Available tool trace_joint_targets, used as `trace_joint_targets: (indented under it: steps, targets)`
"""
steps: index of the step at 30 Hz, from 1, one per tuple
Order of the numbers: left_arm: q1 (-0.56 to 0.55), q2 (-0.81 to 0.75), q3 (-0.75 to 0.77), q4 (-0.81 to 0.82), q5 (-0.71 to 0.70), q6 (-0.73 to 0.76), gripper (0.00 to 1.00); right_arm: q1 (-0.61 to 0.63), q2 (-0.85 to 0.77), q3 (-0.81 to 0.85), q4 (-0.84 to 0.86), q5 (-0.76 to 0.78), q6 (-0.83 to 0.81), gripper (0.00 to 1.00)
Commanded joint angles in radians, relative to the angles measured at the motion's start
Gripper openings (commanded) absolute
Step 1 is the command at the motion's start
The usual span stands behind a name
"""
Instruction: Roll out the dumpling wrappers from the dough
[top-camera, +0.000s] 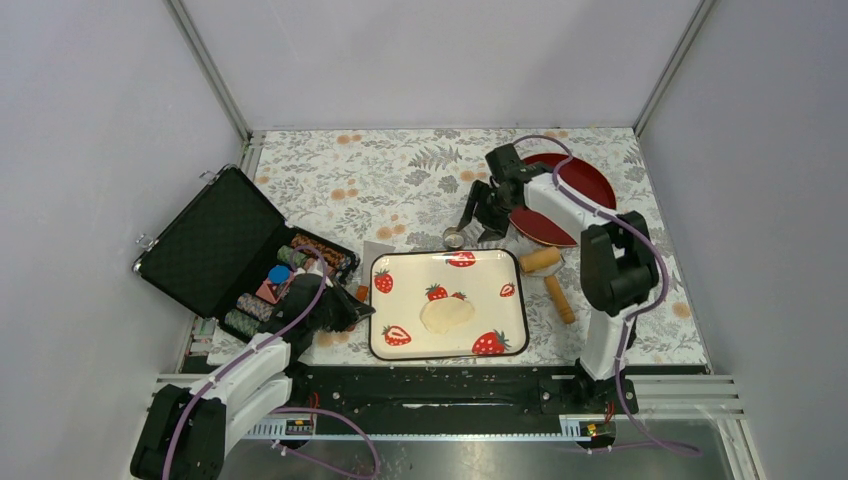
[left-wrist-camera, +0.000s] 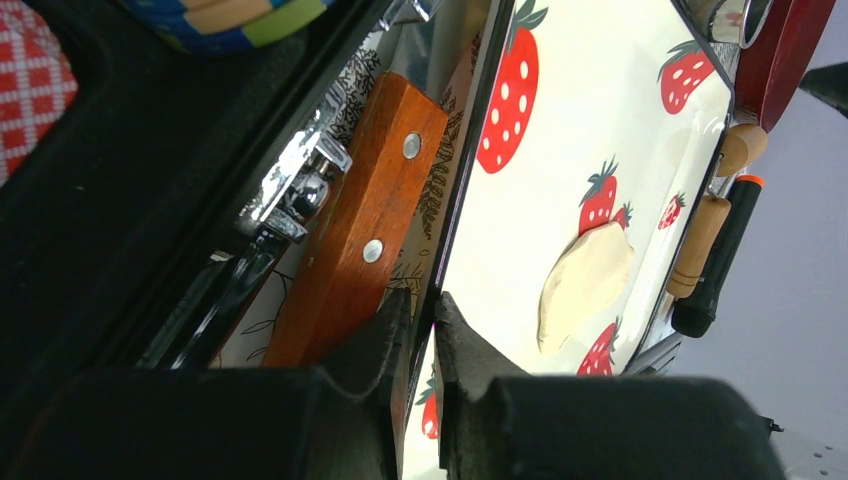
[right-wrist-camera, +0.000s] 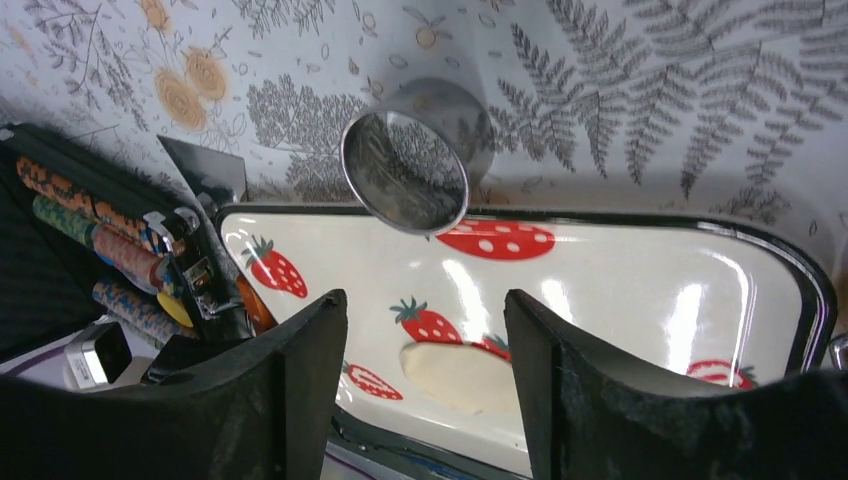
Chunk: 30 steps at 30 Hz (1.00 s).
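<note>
- Dough (top-camera: 447, 313) lies as one thin, pale, uneven sheet in the near half of the strawberry tray (top-camera: 410, 275), between printed strawberries. I can see no round wrapper cut from it.
- I judge it to be very light and soft. Lifted by one edge, it would likely stretch, fold or tear, and it probably sticks a little to the glossy tray. It is better not to pinch it at all but to press on it from above with a tool.
- The ring cutter (top-camera: 454, 237) stands on the tablecloth (top-camera: 400, 180), just beyond the far rim of the tray. It is rigid metal with a smooth, shiny wall, so it may slip. A good hold is across the wall, low enough that the ring does not tip.
- The right gripper (right-wrist-camera: 425, 300) hovers near this cutter with its jaws wide apart and nothing between them. The cutter is just ahead of the fingertips.
- The wooden roller (top-camera: 541, 260) lies on the cloth just beside the right rim of the tray, apart from the dough. It is stiff, and its thin handle looks the easiest place to grasp.
- The left gripper (left-wrist-camera: 425, 300) has its fingers almost together, and the black left rim of the tray runs into the narrow gap. It appears to be clamped on this rim, which should keep the tray from sliding under pressure.
</note>
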Motion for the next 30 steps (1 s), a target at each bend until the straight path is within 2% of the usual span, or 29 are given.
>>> trace_joint_targets:
  steps: [1, 12, 20, 30]
  targets:
    - [0.019, 0.016, -0.002, 0.0, -0.028, 0.011, 0.0, 0.007, 0.083, 0.129, -0.085, 0.052, -0.028, 0.65]
    - [0.028, 0.019, -0.006, 0.021, -0.019, 0.011, 0.0, 0.009, 0.264, 0.283, -0.175, 0.101, -0.083, 0.54]
    - [0.032, 0.018, -0.01, 0.026, -0.015, 0.012, 0.0, 0.009, 0.298, 0.297, -0.176, 0.064, -0.107, 0.38]
    - [0.038, 0.014, -0.013, 0.029, -0.009, 0.012, 0.0, 0.009, 0.318, 0.303, -0.176, 0.021, -0.139, 0.25]
